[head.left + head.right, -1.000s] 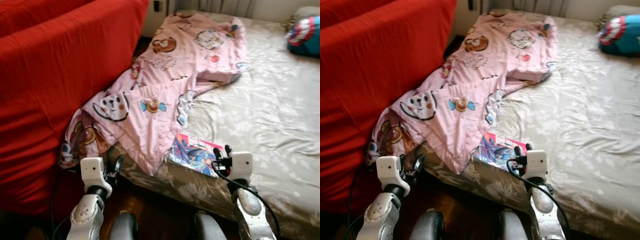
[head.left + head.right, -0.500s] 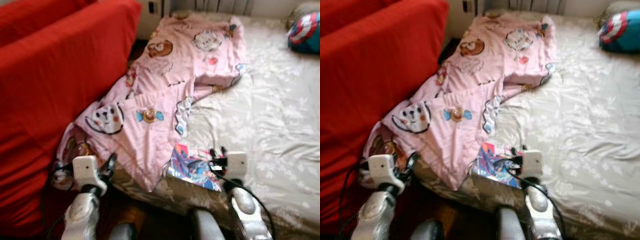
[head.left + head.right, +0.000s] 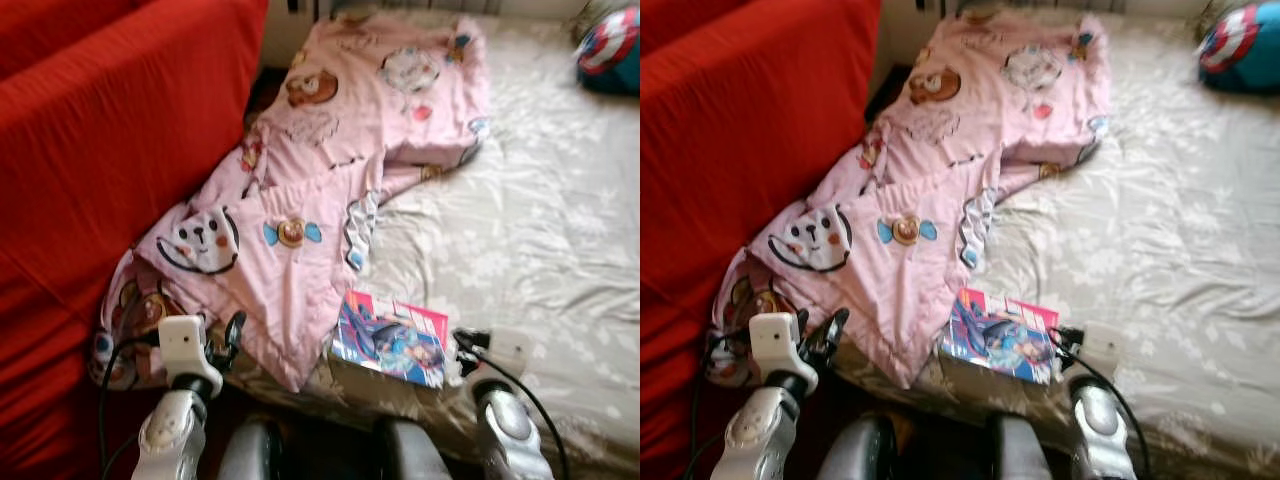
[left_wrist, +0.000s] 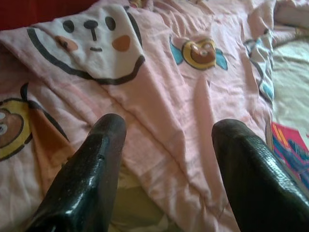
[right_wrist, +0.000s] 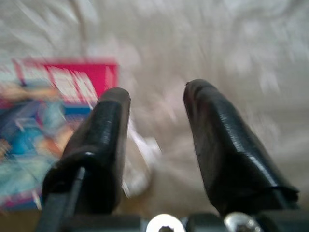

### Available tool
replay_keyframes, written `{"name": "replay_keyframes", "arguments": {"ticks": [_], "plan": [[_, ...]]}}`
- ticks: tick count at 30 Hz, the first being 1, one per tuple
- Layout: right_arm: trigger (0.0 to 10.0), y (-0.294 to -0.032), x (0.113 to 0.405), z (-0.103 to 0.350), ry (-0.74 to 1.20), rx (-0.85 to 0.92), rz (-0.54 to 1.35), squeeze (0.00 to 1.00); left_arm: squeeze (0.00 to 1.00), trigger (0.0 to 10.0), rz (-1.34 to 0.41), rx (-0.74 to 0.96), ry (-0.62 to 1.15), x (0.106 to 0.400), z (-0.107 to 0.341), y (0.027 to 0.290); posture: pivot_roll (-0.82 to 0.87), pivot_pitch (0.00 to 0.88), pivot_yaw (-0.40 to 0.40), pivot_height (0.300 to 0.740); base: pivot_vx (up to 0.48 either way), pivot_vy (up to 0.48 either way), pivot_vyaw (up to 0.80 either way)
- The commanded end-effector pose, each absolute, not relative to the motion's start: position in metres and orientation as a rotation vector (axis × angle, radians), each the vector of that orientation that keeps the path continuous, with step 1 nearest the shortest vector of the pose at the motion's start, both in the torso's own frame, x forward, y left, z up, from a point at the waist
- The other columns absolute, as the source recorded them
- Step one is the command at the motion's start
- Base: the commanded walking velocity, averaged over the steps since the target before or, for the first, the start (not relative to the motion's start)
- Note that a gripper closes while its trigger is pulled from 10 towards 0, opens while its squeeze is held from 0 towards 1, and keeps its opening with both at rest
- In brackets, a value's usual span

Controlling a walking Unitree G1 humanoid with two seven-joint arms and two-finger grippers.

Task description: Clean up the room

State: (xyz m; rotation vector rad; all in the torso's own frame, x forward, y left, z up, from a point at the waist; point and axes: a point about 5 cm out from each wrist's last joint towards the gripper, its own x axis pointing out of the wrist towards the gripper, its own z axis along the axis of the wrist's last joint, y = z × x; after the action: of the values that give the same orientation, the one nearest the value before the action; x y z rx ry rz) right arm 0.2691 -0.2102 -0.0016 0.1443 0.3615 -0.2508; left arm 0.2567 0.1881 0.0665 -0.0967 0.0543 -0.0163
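Head cams: pink cartoon blanket sprawls across the bed, one corner hanging off by the red sofa. A colourful book sits at the bed's near edge, and a shield cushion is way back. Left wrist cam: left tool has fingers spread apart over the blanket, short of its panda face. Right wrist cam, blurry: right tool fingers apart over the sheet, just beside the book.
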Motion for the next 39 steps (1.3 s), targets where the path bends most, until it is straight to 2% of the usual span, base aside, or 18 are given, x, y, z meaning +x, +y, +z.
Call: {"name": "replay_keyframes", "arguments": {"ticks": [1,4,5,6,19,31,39], "plan": [[10.0,-0.212,0.262,-0.013,0.431,0.179,-0.283,1.00,0.00,10.0,-0.015,-0.095,0.059,0.253,0.067,0.190,-0.09,0.241,0.046,0.636,0.000,0.000,0.00],[10.0,-0.215,0.261,-0.016,0.456,0.175,-0.280,1.00,0.00,10.0,-0.014,-0.094,0.060,0.252,0.067,0.191,-0.08,0.240,0.049,0.636,0.000,0.000,0.00],[10.0,-0.216,0.261,-0.018,0.466,0.183,-0.280,0.42,0.00,10.0,-0.014,-0.093,0.060,0.252,0.067,0.191,-0.08,0.240,0.051,0.636,0.000,0.000,0.00],[10.0,-0.219,0.259,-0.020,0.486,0.217,-0.294,0.00,0.00,10.0,-0.014,-0.091,0.060,0.252,0.068,0.192,-0.07,0.239,0.054,0.636,0.000,0.000,0.00],[10.0,-0.232,0.266,-0.018,0.525,0.296,-0.322,0.00,0.00,10.0,-0.026,-0.074,0.057,0.251,0.072,0.192,-0.03,0.245,0.076,0.636,0.000,0.000,0.00],[10.0,-0.234,0.269,-0.016,0.517,0.372,-0.375,0.00,0.00,10.0,-0.040,-0.046,0.011,0.266,0.093,0.191,0.06,0.330,0.139,0.636,0.000,0.000,0.00],[10.0,-0.241,0.266,-0.016,0.502,0.375,-0.391,0.00,0.00,10.0,-0.047,-0.022,0.022,0.259,0.095,0.199,0.06,0.327,0.172,0.636,0.000,0.000,0.00]]}}
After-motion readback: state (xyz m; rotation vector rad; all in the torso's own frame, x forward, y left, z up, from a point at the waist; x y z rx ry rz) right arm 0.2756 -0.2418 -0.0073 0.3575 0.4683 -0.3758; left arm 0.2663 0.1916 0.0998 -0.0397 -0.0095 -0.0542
